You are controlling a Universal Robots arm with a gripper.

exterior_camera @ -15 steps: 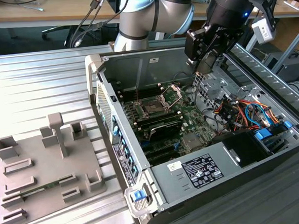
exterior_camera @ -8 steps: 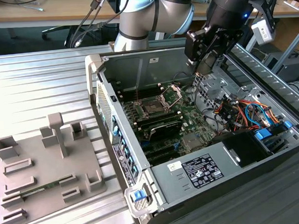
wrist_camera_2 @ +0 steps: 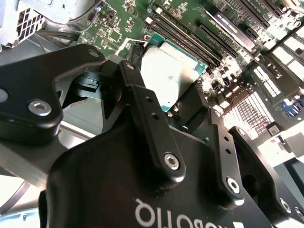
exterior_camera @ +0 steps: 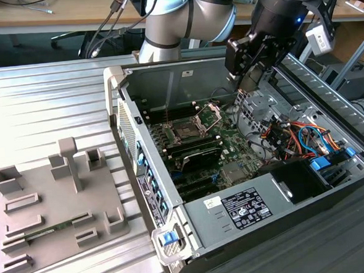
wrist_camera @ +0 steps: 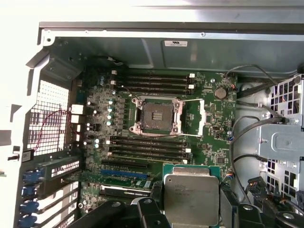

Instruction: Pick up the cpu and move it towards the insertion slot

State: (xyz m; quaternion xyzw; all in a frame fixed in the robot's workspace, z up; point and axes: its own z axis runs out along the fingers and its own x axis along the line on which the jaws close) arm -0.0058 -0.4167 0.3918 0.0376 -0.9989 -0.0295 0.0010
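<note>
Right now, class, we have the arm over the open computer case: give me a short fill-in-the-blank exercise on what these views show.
1. The gripper is shut on the ____.
2. The insertion slot is ____, its hinged metal plate swung open.
3. The cpu is held ____ the motherboard, not yet in the slot.
4. A green memory stick lies in the grey ____ outside the case.

Missing words: cpu; empty; above; tray

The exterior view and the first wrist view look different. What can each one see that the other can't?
Exterior view alone: the robot arm and the grey holder tray beside the computer case. First wrist view alone: the cpu up close, clamped in the gripper. Both share the insertion slot, open and empty on the green board.
</note>
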